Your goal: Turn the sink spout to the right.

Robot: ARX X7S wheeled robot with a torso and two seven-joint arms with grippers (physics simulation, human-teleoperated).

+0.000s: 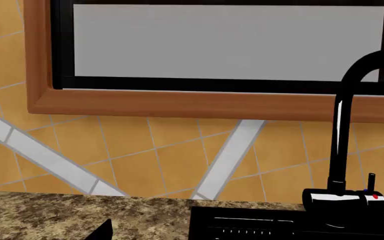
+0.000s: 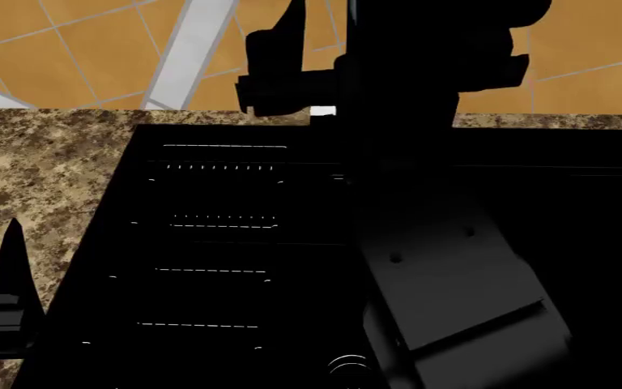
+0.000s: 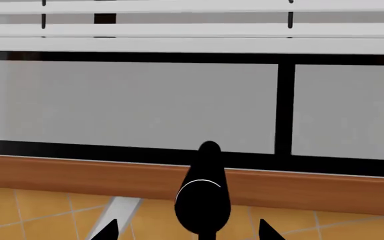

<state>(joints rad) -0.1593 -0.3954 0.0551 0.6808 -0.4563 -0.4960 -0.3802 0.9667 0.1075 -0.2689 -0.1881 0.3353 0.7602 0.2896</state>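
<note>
The sink spout (image 1: 342, 130) is a thin black pipe rising from a glossy base (image 1: 344, 199) behind the black sink (image 1: 259, 225) and curving over at the top. A short lever with a red dot (image 1: 371, 181) stands beside it. In the right wrist view the spout's rounded end (image 3: 204, 200) sits between the two spread fingertips of my right gripper (image 3: 186, 232), which is open and not touching it. My left gripper (image 2: 9, 275) hangs over the counter left of the sink; one fingertip (image 1: 103, 231) shows far off centre, holding nothing.
Speckled granite countertop (image 2: 41, 178) surrounds the sink (image 2: 214, 243). Orange tiled wall (image 1: 152, 150) and a wood-framed window (image 1: 199, 102) rise just behind the faucet. My right arm (image 2: 452, 300) stretches over the basin and hides the spout in the head view.
</note>
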